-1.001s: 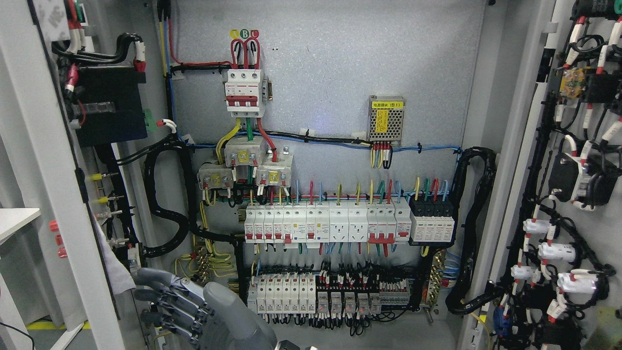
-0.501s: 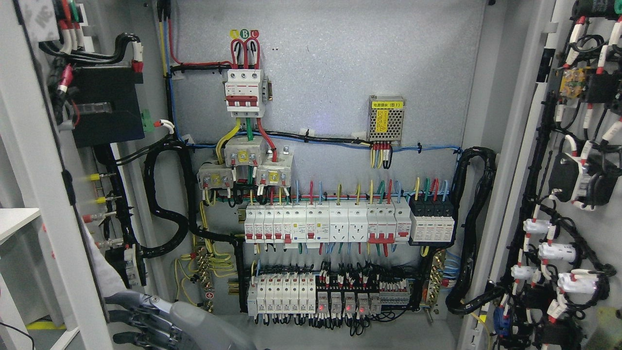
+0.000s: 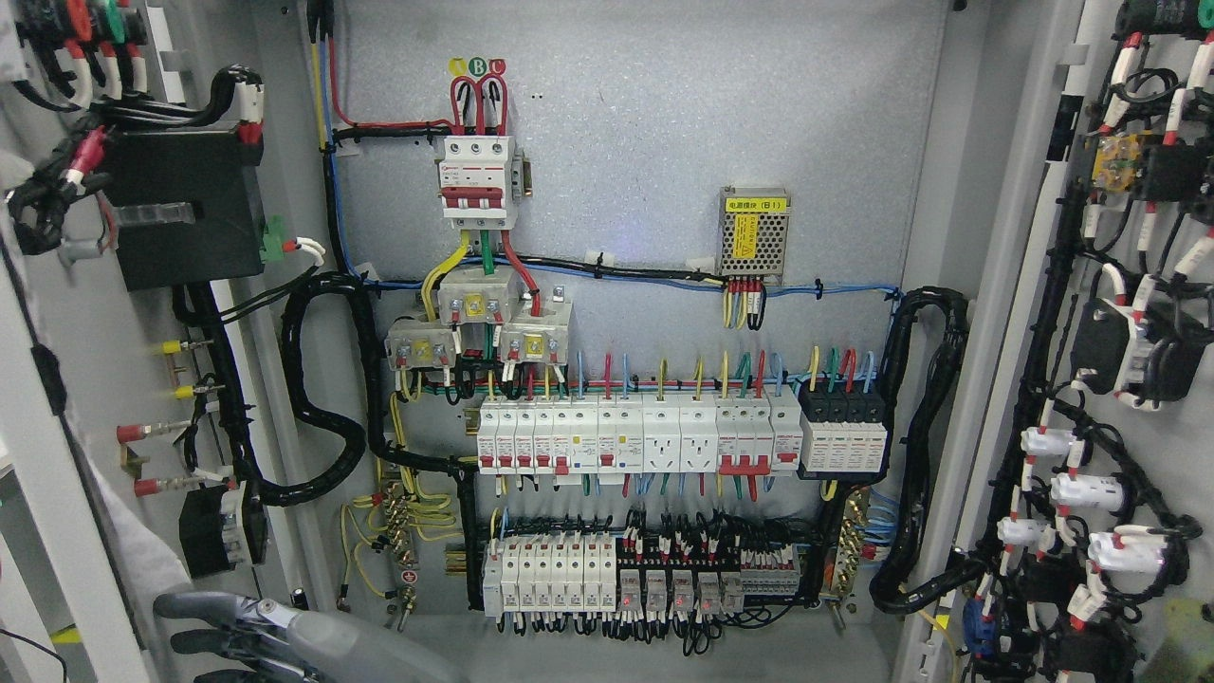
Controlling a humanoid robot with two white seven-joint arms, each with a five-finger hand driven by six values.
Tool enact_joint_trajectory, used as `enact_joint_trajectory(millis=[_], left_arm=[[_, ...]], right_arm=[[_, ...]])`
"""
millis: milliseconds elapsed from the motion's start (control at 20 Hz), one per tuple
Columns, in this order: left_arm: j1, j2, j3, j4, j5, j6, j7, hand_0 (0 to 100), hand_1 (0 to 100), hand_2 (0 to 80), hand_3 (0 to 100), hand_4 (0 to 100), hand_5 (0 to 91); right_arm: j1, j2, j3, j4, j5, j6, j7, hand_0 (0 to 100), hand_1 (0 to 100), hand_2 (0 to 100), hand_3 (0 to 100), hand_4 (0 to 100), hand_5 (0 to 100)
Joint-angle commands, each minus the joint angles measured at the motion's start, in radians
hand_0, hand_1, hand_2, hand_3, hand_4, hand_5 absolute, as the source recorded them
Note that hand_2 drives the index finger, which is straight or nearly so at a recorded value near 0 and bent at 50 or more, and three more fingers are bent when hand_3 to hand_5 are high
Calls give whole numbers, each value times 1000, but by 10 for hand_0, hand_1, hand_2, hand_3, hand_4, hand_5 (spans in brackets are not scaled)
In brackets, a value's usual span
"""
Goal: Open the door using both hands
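Two doors stand wide: the left door [image 3: 57, 379] swung far out at the frame's left, the right door [image 3: 1119, 332] likewise at the right, both laden with wiring. Right hand [image 3: 223, 631] sits low by the left door's inner face, grey fingers [image 3: 185, 604] stretched apart, gripping nothing; contact I can't confirm. Best push flat on bare sheet metal, clear of the red-tipped terminals [image 3: 142, 460]. Matte grey steel cabinet [image 3: 664, 123], glossy black cable looms [image 3: 322, 398], blocky white breakers [image 3: 626, 432].

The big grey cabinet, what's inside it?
Inside the cabinet: a red-handled main breaker, rows of white breakers, colored wires and black cable bundles. The robot's right hand covers the bottom left corner.
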Motion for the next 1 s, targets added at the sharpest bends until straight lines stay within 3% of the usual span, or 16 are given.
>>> enact_joint_trajectory(millis=[0,451,951], left_arm=[[-18,11,0,2,0,-1,-1,295,0,28,27,37,0],[-20,11,0,2,2,-1,-1,295,0,27,27,38,0],[-17,12,0,0,0,-1,-1,295,0,27,27,39,0]], right_arm=[[-48,0,48,44,-5,-1,-2,218,0,0,0,0,0],[-64,0,111,39,-6,-1,-2,218,0,0,0,0,0],[-143,0,134,56,-74,1,-11,219,0,0,0,0,0]])
